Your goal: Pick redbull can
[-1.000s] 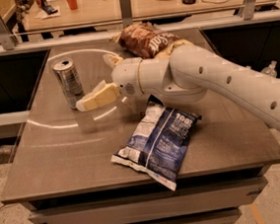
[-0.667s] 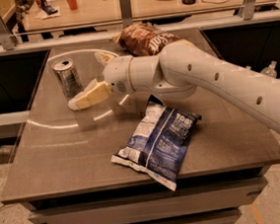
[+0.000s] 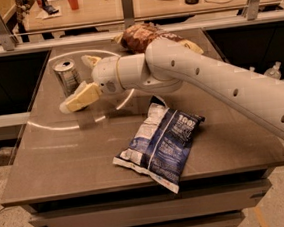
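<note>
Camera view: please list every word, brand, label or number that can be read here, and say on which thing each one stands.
"100": white print on the blue-and-white chip bag, near its upper end; it is only roughly legible, and the rest of the print is too blurred to read.
Redbull can: no text can be read.
Brown chip bag: the print is too blurred to read.
Tool: open beside the can, with no text on it.

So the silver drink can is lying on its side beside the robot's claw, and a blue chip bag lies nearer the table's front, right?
Not quite. The camera view shows the redbull can standing upright, not on its side. The rest holds: it is beside the gripper, and the blue-and-white chip bag lies nearer the front of the table.
</note>
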Robot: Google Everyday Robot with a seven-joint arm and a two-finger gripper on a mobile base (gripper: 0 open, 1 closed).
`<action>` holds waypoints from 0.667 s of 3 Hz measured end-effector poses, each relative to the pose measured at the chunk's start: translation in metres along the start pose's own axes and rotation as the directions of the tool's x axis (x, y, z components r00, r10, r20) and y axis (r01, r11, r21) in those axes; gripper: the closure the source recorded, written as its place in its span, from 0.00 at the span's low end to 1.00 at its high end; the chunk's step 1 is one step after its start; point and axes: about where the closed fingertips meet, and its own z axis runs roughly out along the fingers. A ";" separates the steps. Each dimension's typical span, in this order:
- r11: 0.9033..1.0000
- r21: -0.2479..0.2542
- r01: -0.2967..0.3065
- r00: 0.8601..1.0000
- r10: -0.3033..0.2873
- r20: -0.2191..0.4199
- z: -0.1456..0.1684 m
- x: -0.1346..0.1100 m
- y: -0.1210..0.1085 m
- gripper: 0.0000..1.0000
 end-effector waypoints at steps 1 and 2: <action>0.999 -0.030 -0.016 1.000 0.017 0.013 0.011 0.006 0.002 0.00; 0.998 -0.042 -0.038 0.998 0.040 0.049 0.017 0.010 0.003 0.18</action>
